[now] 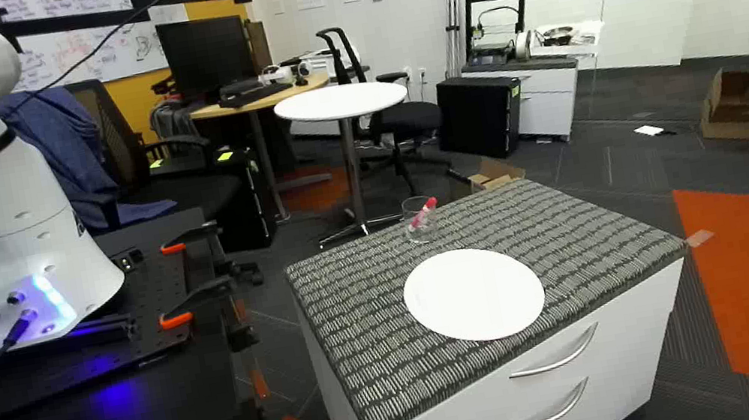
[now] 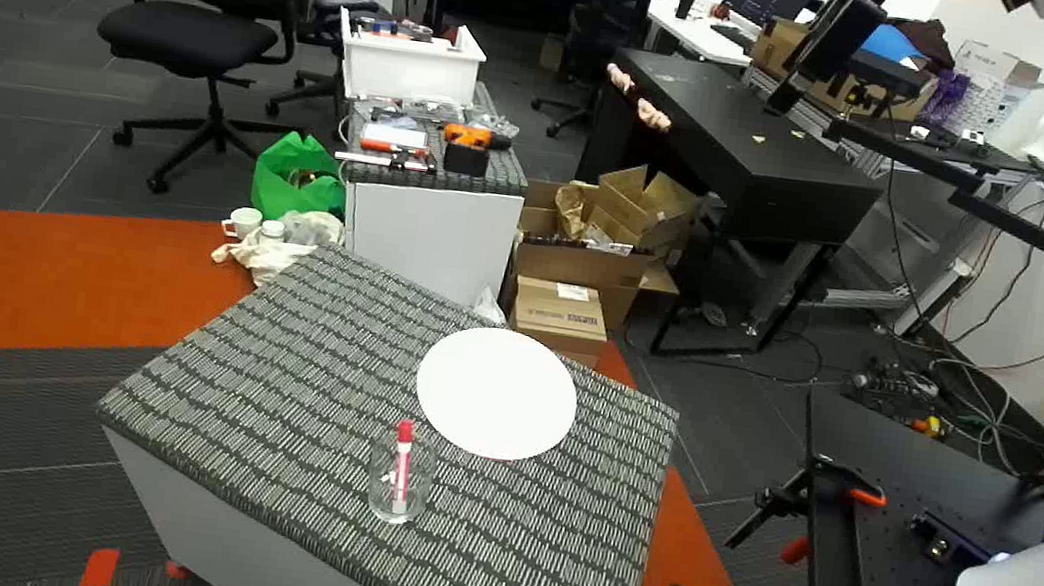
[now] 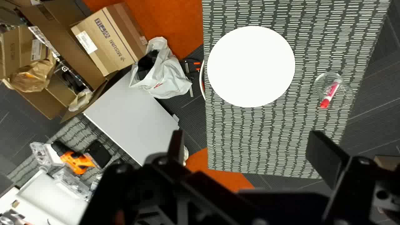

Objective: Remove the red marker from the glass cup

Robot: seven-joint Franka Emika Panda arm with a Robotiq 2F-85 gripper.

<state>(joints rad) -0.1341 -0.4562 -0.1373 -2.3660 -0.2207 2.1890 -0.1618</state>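
The red marker (image 3: 331, 92) is held in the glass cup (image 3: 343, 95), its cap (image 3: 325, 103) tilted toward 7 o'clock in the wrist view; the jaws are parted, empty. Probably light and stiff, it is best pinched by the cap, the fragile cup avoided.

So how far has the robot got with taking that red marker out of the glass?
Nothing looks done: the red marker leans inside the glass cup. Nothing is in hand; the gripper is open and empty. Left: reaching, gripping and lifting it out.
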